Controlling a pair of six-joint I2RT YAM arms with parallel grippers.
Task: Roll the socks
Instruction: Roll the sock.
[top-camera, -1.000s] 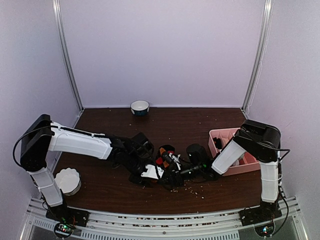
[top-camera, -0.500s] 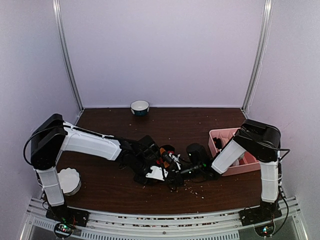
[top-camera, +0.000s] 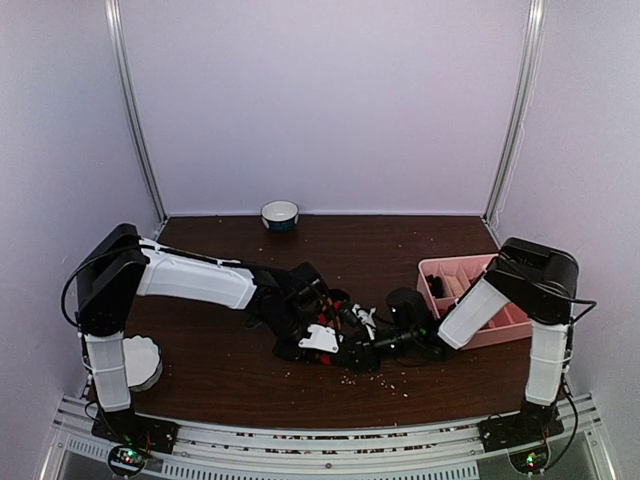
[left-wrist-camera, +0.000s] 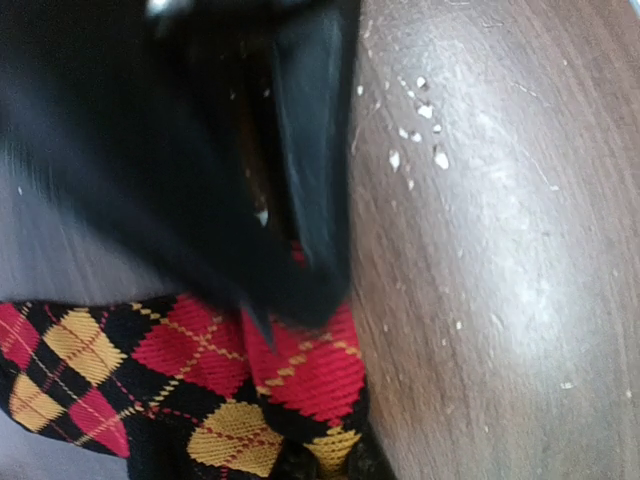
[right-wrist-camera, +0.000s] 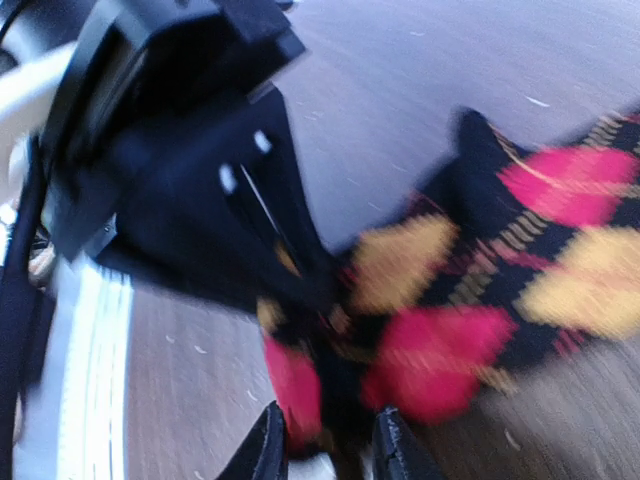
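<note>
My left tool (left-wrist-camera: 272, 292) pinches the one argyle sock (left-wrist-camera: 180, 350) in sight on the tabletop (left-wrist-camera: 500, 250); my right tool (right-wrist-camera: 322, 445) straddles its edge, whether gripping I cannot tell.

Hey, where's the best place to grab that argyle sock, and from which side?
The argyle sock lies limp on the table, so probably pinch a fold at its edge beside the bare wood, coming down from above.
</note>
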